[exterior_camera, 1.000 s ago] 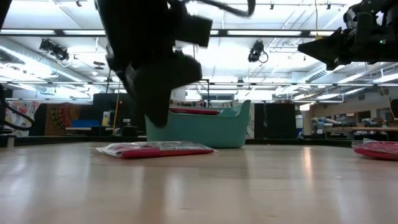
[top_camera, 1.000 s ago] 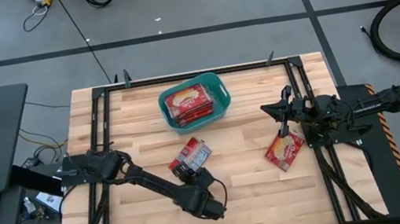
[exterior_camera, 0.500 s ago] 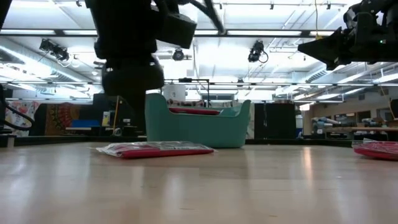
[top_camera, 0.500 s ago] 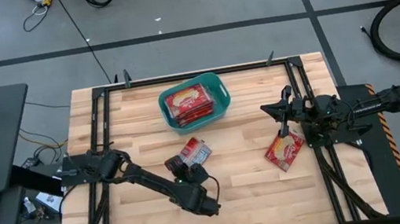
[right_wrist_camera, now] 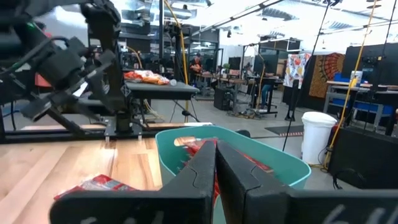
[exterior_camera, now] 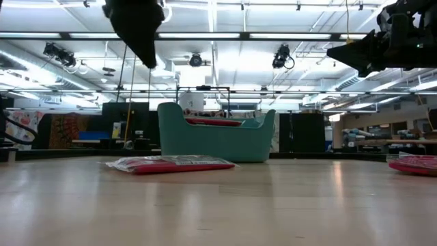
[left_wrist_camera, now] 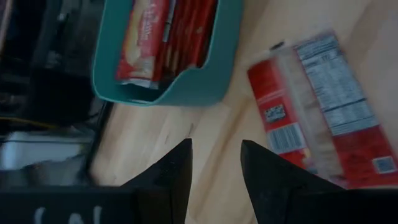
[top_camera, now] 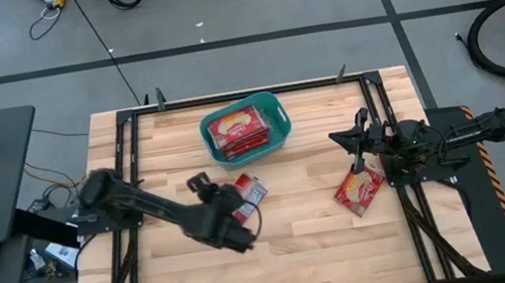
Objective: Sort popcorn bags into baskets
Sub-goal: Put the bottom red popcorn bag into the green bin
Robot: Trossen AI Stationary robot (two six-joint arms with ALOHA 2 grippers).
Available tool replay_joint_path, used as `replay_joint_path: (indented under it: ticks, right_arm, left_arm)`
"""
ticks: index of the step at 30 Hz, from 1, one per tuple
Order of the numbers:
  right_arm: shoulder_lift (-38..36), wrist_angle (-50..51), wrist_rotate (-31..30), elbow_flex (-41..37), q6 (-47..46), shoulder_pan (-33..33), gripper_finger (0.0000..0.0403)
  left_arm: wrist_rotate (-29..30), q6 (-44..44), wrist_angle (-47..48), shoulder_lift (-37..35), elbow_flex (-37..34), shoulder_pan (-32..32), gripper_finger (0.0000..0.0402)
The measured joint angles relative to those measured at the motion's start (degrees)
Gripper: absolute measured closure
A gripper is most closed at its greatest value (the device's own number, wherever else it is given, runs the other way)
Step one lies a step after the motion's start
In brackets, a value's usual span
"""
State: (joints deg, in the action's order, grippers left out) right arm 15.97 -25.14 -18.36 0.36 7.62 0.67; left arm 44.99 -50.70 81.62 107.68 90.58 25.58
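The left claw (left_wrist_camera: pixel 214 163), fingers spread and empty, hangs above the table just beside a packet (left_wrist_camera: pixel 323 115), with the tub (left_wrist_camera: pixel 180 93) ahead. The right claw (right_wrist_camera: pixel 216 163), pressed together, waits aside.

Teal basket (top_camera: pixel 277 116) — red popcorn bags (top_camera: pixel 239 129)

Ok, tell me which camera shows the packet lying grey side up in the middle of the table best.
The left wrist view: that packet fills much of the picture, printed back up, beside the teal tub. The high view shows it small, partly under the left arm. The low view shows only its flat edge. The right wrist view catches a red corner that may be it.
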Motion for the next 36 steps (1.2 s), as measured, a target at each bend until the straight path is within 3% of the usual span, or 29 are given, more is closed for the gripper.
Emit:
replay_joint_path:
  ticks: [6,12,20,26,36]
  right_arm:
    - [0.0,-0.12,0.01,0.0,0.0,0.0,0.0383]
    - [0.0,-0.07,0.01,0.0,0.02,0.0,0.0383]
    - [0.02,-0.07,0.01,0.0,0.0,0.01,0.0383]
    - [0.19,-0.21,0.02,0.0,0.0,0.02,0.0383]
    - [0.22,-0.05,0.01,0.0,0.02,0.0,0.0383]
  left_arm:
    - [-2.27,-0.09,-22.59,-9.38,-16.74,0.02,0.0261]
    - [-9.22,2.01,-39.52,-9.03,-22.81,-1.25,0.026]
    - [-9.7,-8.58,-41.33,-6.95,-23.29,-5.71,0.026]
    - [-9.66,-4.5,-47.46,-2.07,-23.67,-8.49,0.026]
    - [-16.02,-2.66,-48.05,3.85,-23.4,-10.79,0.0263]
